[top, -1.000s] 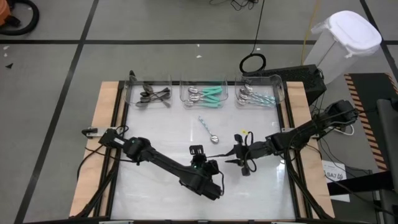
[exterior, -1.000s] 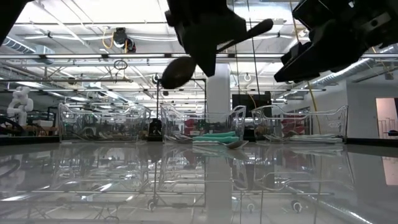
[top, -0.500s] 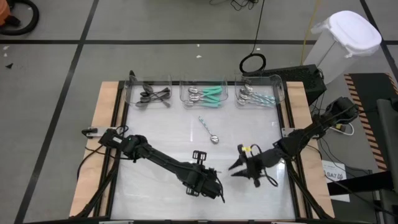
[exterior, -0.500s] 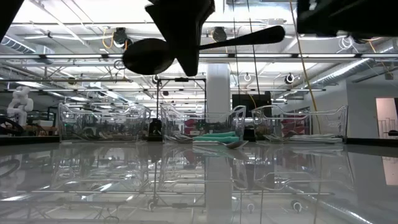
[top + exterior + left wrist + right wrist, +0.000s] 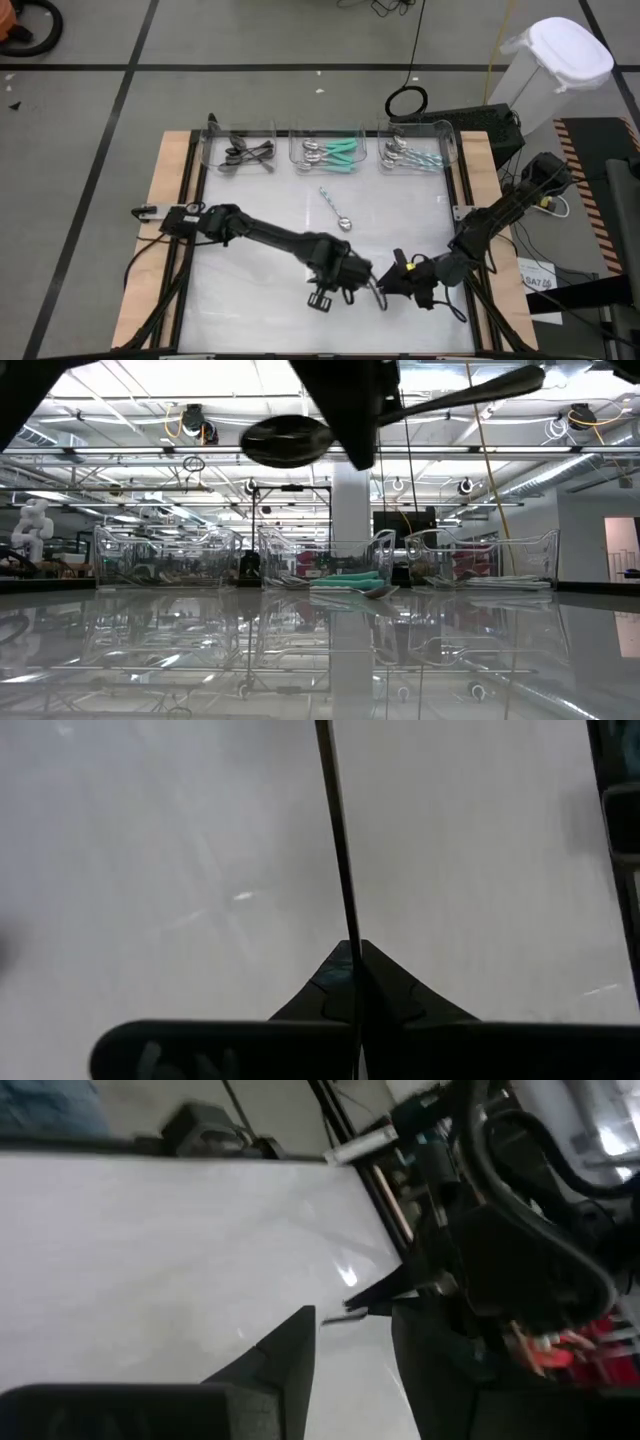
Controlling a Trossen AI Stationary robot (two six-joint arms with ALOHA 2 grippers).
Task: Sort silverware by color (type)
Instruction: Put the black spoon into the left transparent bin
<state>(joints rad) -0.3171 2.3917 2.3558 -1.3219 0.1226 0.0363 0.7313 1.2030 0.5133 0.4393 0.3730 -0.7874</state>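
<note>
Your left gripper (image 5: 330, 283) sits near the front middle of the table (image 5: 250, 300) in the high view, fingers pinched together on a dark spoon (image 5: 380, 296) that's hard to make out from up there. Just to its right, your right gripper (image 5: 398, 284) is close beside it with its fingers apart and nothing between them. Further back, one pale-handled spoon (image 5: 335, 209) lies loose on the table, and three clear bins along the far edge hold the sorted stuff: dark pieces (image 5: 248, 153) on the left, teal-handled ones (image 5: 335, 154) in the middle, pale-blue-handled ones (image 5: 410, 154) on the right.

Low view: you can see the dark spoon (image 5: 400, 412) way better here, held up off the table and roughly level, bowl to the left, handle running off to the right.

Left wrist view: the fingers (image 5: 385, 995) are clamped on the thin spoon handle (image 5: 336, 850), which runs straight out ahead over the bare tabletop.

Right wrist view: the fingers (image 5: 290, 1355) stand apart, with the other arm (image 5: 500, 1270) close in front.
</note>
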